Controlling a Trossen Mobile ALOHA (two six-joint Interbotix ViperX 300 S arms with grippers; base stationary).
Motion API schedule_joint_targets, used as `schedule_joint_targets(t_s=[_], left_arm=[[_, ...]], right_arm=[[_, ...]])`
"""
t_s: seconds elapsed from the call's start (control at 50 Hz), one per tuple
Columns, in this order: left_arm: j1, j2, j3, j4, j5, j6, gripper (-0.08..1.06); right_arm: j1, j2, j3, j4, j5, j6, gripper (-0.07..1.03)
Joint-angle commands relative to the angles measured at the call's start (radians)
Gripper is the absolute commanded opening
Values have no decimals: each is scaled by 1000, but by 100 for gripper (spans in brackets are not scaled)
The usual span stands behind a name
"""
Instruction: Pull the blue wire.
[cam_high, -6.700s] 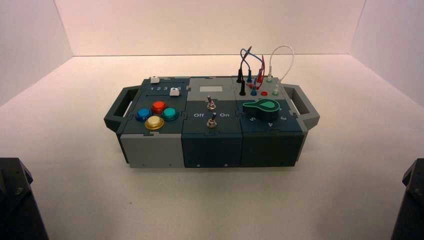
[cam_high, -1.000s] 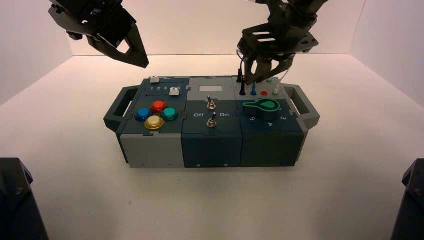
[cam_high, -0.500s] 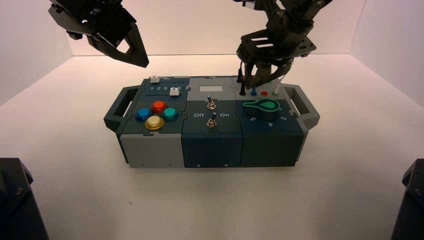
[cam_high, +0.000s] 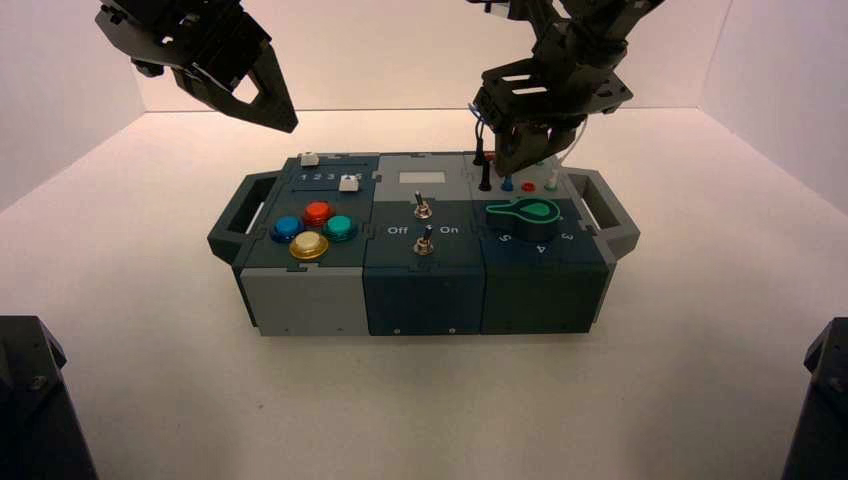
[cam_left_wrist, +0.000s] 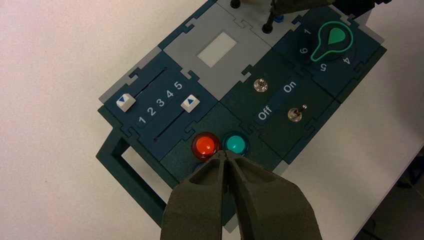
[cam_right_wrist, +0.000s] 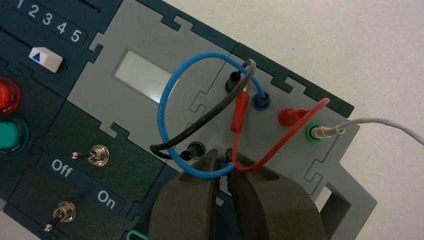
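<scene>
Drawn together since earlier, our right gripper's (cam_right_wrist: 224, 154) two jaws grip one blue wire (cam_right_wrist: 162, 112); our left gripper (cam_left_wrist: 225, 154), jaws closed, hangs above one box (cam_high: 425, 300).

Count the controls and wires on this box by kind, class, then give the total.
Push buttons: 4
Sliders: 2
Toggle switches: 2
Rotary knob: 1
Wires: 4 (blue wire, black wire, red wire, white wire)
Total: 13
</scene>
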Motion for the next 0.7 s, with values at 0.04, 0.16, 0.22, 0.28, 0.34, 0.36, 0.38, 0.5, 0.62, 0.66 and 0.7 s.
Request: schedule_joint_targets(t_s=[0.04, 0.16, 0.22, 0.28, 0.34, 0.36, 0.38, 0.5, 0.62, 0.66, 0.7], left_arm=[[-3, -6, -31, 2, -5, 3, -3], [-3, -6, -31, 2, -5, 3, -3], [-3, -6, -32, 2, -5, 3, -3], [-3, -6, -32, 2, -5, 3, -3], [-3, -6, -32, 2, -5, 3, -3], [-3, -6, -31, 3, -5, 3, -3], [-3, -6, -31, 5, -5, 3, -3], [-3, -8, -32, 8, -5, 3, -3], [-3, -9, -29, 15, -5, 3, -3], [-3, -11, -29, 15, -5, 3, -3], [-3, -11, -29, 17, -5, 3, -3]], right_arm=[[-5, -37, -20, -2, -2, 0, -2], [-5, -69, -21, -3, 6, 0, -2], [-5, -75, -21, -5, 12, 0, -2], [-5, -83, -23, -6, 12, 0, -2], [-5, -95, -29, -11, 25, 0, -2], [-6, -97, -31, -12, 28, 0, -2], [-5, -98, -32, -15, 29, 0, -2], [-5, -103, -38, -17, 40, 2, -2], [-5, -117, -44, -23, 58, 2, -2], [-5, -126, -44, -23, 61, 2, -2], [-5, -138, -46, -25, 60, 0, -2]])
